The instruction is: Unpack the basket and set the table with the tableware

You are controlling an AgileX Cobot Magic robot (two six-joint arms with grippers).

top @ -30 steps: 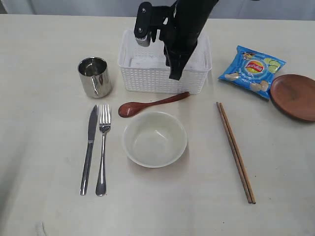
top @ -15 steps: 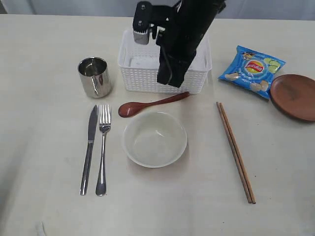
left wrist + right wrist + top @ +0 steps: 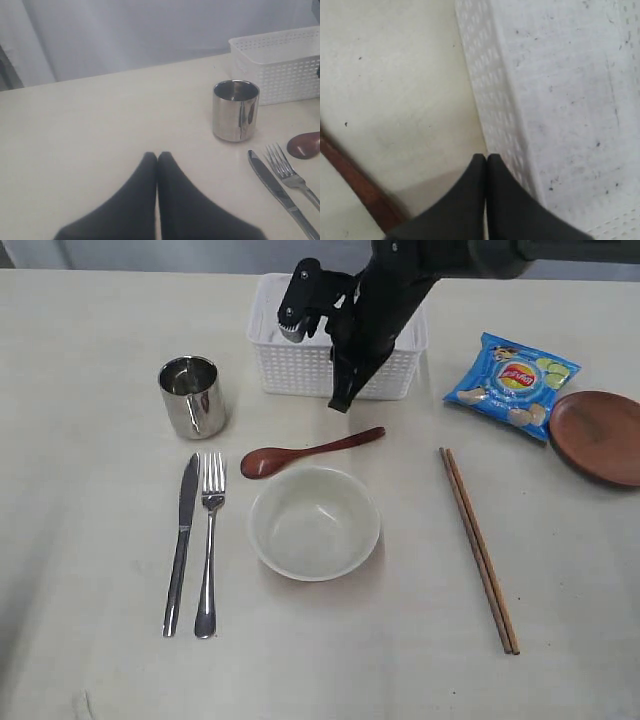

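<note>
The white basket [image 3: 295, 375] stands at the back of the table [image 3: 90, 340], empty as far as its inside [image 3: 560, 90] shows. My right gripper [image 3: 340, 405] is shut with nothing in it, its tips [image 3: 486, 156] at the outside of the basket's front wall. In front lie the wooden spoon [image 3: 300, 453], the bowl [image 3: 314, 522], knife [image 3: 182, 540], fork [image 3: 209, 540] and steel mug [image 3: 192, 395]. The chopsticks [image 3: 479, 550] lie to the right and the brown plate [image 3: 600, 435] at the right edge. My left gripper [image 3: 157, 155] is shut and empty, high over bare table short of the mug [image 3: 235, 110].
A blue crisp bag [image 3: 512, 383] lies between the basket and the plate. The spoon's handle [image 3: 355, 180] runs close to my right gripper's tips. The black right arm [image 3: 385, 300] reaches over the basket from the back.
The basket has slid toward the far edge of the table. My right gripper has swung lower, from over the basket to its front wall. Everything else has stayed put.
</note>
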